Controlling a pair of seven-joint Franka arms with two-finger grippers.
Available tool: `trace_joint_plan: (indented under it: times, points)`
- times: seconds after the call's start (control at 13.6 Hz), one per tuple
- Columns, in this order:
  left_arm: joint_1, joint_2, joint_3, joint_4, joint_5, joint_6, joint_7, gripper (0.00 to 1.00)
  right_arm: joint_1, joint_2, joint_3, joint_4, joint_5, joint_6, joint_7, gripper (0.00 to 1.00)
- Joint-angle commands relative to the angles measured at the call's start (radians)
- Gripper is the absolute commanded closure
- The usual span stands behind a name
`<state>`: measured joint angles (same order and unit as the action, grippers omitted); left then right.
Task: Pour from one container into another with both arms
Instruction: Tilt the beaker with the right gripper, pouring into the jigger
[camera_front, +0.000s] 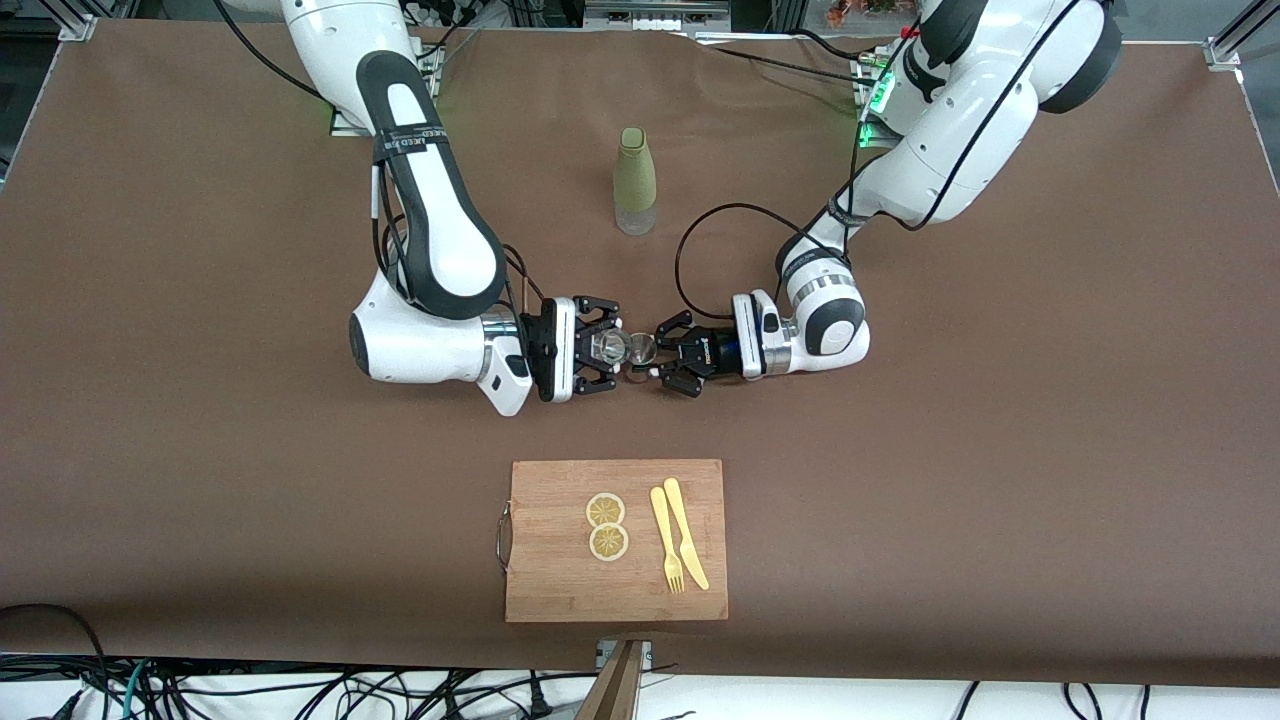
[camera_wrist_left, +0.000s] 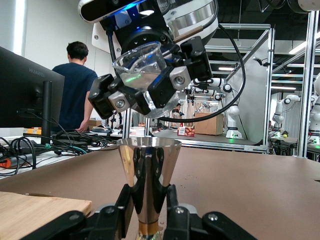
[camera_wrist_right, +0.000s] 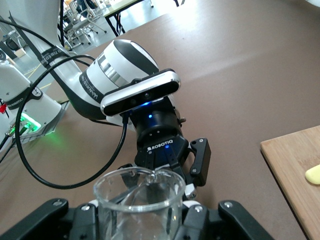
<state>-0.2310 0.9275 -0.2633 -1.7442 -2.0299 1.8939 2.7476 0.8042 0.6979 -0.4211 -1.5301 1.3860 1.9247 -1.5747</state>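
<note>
Nearest the front camera, a wooden cutting board (camera_front: 560, 580) with a metal handle lies on the brown tabletop (camera_front: 1000, 480), carrying two lemon slices (camera_front: 606, 526) side by side with a yellow fork (camera_front: 666, 538) and a yellow knife (camera_front: 686, 531).

Farther from the camera, at the middle of the tabletop, the two white arms meet tip to tip. The right tool (camera_front: 606, 347), reaching in from the right arm's end, is clamped shut around a clear glass beaker (camera_front: 607, 347), which is tipped so that its mouth faces the other arm; in the right wrist view the beaker (camera_wrist_right: 138, 202) sits between the black fingers (camera_wrist_right: 55, 212). The left tool (camera_front: 668, 364), coming from the left arm's end, is closed tight on the narrow stem of a shiny metal measuring cup (camera_front: 640, 352); the left wrist view shows that cone-shaped cup (camera_wrist_left: 149, 172) standing upright, with the beaker (camera_wrist_left: 142, 67) just above its rim.

Farthest from the camera, between the two arm bases, a green bottle (camera_front: 635, 180) with a clear base stands upright on the tabletop, well apart from both tools.
</note>
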Motion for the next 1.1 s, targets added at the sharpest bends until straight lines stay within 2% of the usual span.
trace_joint_plan:
  times: [0.0,0.37,0.59,1.03]
  points:
    - [-0.002,-0.025,-0.011,-0.032,-0.059,0.010,0.152,1.00,0.012,0.011,-0.022,0.025,-0.038,0.003,0.030,1.00]
    - [-0.002,-0.025,-0.011,-0.032,-0.059,0.010,0.152,1.00,0.013,0.008,-0.036,0.025,-0.094,-0.004,0.035,1.00]
    - [-0.001,-0.025,-0.011,-0.031,-0.059,0.010,0.152,1.00,0.047,0.014,-0.070,0.040,-0.113,-0.003,0.064,1.00]
    - [-0.001,-0.027,-0.011,-0.031,-0.059,0.010,0.152,1.00,0.063,0.025,-0.068,0.094,-0.182,-0.006,0.153,1.00]
